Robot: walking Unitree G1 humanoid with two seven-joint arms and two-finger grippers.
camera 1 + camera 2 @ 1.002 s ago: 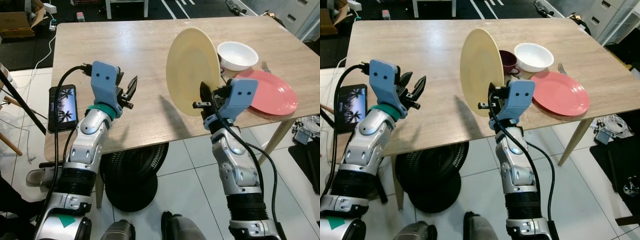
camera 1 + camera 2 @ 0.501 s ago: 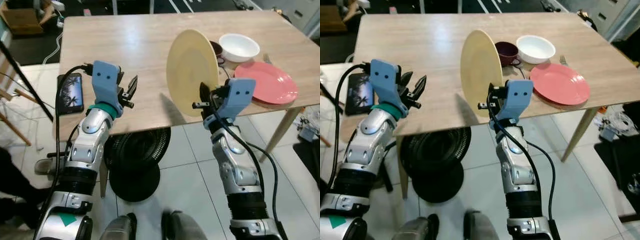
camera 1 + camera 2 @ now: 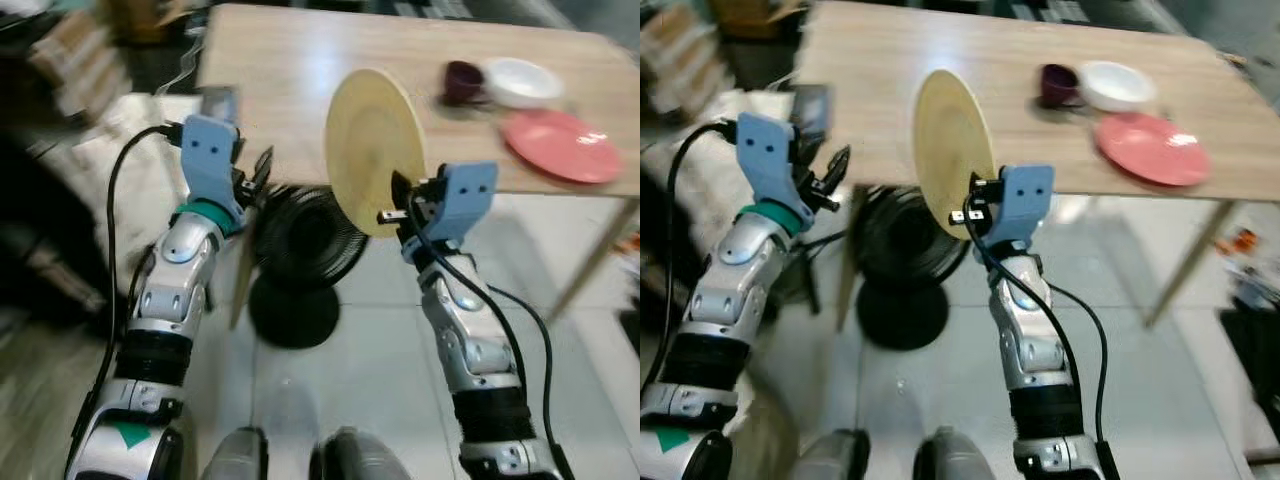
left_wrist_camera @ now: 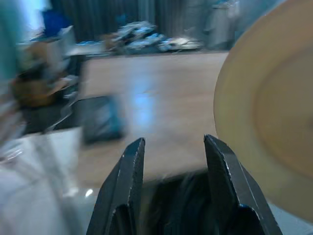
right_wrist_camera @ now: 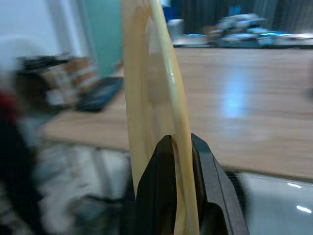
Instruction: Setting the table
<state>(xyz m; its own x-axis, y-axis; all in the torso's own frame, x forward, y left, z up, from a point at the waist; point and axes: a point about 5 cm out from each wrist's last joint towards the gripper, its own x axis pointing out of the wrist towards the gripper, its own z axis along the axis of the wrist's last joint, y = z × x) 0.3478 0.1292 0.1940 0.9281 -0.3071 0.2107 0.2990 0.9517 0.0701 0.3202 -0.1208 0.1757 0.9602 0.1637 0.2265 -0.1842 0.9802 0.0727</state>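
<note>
Wooden table (image 3: 300, 60) ahead | right end effector (image 3: 398, 205) raised, pinching upright yellow plate (image 3: 375, 145) | left end effector (image 4: 173, 161) raised, spread

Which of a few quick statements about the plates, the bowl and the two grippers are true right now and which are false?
1. The right gripper is shut on the rim of the yellow plate, holding it on edge. True.
2. The left gripper holds a fork. False: its fingers are open with nothing between them.
3. The pink plate lies flat on the wooden table. True.
4. The white bowl sits on top of the pink plate. False: it stands on the table beside that plate, next to a dark mug.
5. The yellow plate is already set down flat on the table. False: it is held up in front of the table's near edge.
</note>
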